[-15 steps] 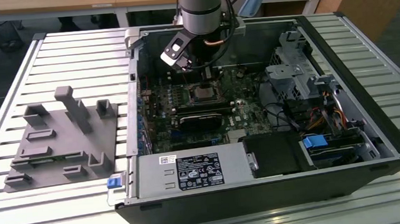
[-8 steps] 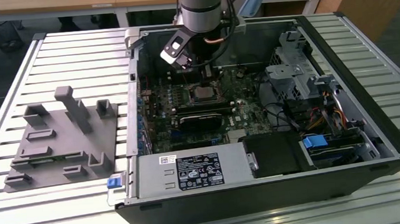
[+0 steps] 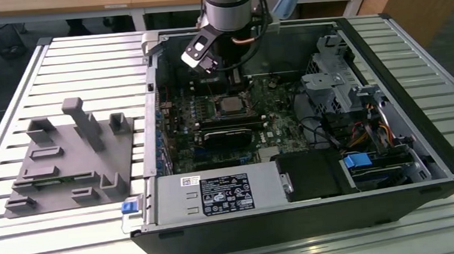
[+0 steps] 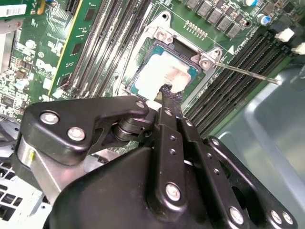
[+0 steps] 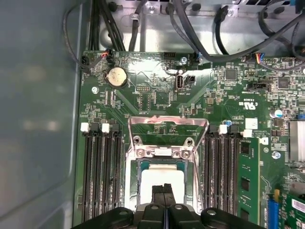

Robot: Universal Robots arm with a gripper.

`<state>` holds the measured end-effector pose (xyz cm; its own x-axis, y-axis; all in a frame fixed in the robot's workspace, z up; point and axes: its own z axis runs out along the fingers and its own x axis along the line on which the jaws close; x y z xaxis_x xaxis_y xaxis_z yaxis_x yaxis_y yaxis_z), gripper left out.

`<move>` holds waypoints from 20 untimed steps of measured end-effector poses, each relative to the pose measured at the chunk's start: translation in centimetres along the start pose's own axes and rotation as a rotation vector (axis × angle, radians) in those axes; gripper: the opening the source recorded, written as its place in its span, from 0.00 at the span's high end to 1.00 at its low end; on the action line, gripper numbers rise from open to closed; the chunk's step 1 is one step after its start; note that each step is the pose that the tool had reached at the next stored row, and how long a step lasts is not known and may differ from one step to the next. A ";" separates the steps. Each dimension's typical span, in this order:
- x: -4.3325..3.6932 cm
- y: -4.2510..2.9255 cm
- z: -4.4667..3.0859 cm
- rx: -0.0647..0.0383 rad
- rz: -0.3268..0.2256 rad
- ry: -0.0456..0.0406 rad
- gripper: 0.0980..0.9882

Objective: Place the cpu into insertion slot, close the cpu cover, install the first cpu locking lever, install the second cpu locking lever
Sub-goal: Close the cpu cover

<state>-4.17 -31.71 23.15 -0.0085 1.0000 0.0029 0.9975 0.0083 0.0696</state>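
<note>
I see the small flat silver-grey square cpu (image 5: 162, 174) seated in the dark, silver-rimmed insertion slot (image 5: 195, 186), well in from the green board's edges, my black hand (image 5: 164, 187) pinched narrow and empty over it; I judge it light, stiff and fragile, best held by opposite edges.

The cpu (image 3: 230, 106), a flat square chip with a dull silver top, lies level inside the insertion slot (image 5: 137, 183), just above the centre of the exterior view. The slot is a dark square socket amid green board (image 5: 143, 95). The cpu cover (image 5: 167, 119), a silvery frame with a cut-out centre, is swung open, clear of the chip.
</note>
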 end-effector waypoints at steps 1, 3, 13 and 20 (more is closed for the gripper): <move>0.00 0.01 -0.18 0.000 0.000 0.0000 0.99; 0.00 0.04 -0.53 0.001 0.000 0.0000 0.99; -0.27 0.05 -0.70 0.002 0.000 0.0000 0.99; -0.43 0.08 -1.19 0.002 0.000 -0.0001 0.99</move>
<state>-4.17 -32.14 24.35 -0.0084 1.0000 0.0029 0.9977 0.0082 0.0672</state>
